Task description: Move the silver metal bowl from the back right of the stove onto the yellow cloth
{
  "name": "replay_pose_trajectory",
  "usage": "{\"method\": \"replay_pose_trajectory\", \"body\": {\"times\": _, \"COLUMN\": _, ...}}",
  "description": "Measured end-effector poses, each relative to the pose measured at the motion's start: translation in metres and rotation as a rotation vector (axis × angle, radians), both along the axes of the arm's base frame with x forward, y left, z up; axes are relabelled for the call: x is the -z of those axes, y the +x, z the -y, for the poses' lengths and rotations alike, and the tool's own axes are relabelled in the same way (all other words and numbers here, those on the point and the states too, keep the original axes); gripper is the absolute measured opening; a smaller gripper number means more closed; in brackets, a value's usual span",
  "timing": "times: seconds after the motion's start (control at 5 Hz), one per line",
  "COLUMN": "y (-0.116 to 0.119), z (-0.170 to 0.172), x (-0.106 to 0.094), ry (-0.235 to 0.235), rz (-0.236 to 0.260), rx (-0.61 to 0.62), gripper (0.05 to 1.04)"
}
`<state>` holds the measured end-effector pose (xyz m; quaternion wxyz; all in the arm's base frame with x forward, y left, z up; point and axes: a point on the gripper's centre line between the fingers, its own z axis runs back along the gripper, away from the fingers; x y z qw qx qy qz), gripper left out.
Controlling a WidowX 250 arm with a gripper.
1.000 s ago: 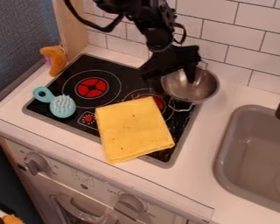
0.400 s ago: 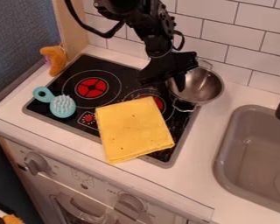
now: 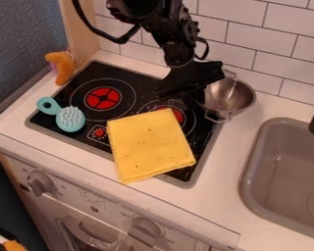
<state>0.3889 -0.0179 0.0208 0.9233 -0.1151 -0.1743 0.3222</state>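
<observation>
A metal bowl (image 3: 231, 96) with wire handles had been shifted a little to the right over the last moments, toward the side where the grey sink (image 3: 250, 182) was set into the white worktop (image 3: 219, 196). In the earlier views the pincer (image 3: 190, 97) was seen reaching over the bowl's left rim, with a dark part of it inside the bowl; now it was seen lower and further left against the bowl, at that left side. The yellow folded cloth (image 3: 149, 146), the blue brush (image 3: 70, 119) and the orange curved toy (image 3: 63, 66) had been left where they were.

For the work in hand, this was judged to mean that the bowl had only been nudged aside as the pincer went to grasp its rim: the bowl was seen at the stovetop's far right corner, its right part over the worktop.

The bowl lay just to the right of the pincer, its near handle (image 3: 218, 118) pointing toward the front of the stove. The pincer was held low over the stovetop, behind the cloth. It was closing on the bowl's left rim, but whether it had a firm hold could not yet be told.
</observation>
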Motion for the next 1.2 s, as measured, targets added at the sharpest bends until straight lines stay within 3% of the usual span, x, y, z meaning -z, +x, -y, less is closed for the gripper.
{"method": "replay_pose_trajectory", "body": {"times": 0.6, "y": -0.016, "z": -0.004, "x": -0.008, "ry": 0.032, "rz": -0.019, "rx": 0.003, "gripper": 0.078}}
{"method": "replay_pose_trajectory", "body": {"times": 1.2, "y": -0.046, "z": -0.018, "x": -0.060, "ry": 0.005, "rz": 0.095, "rx": -0.071, "gripper": 0.078}}
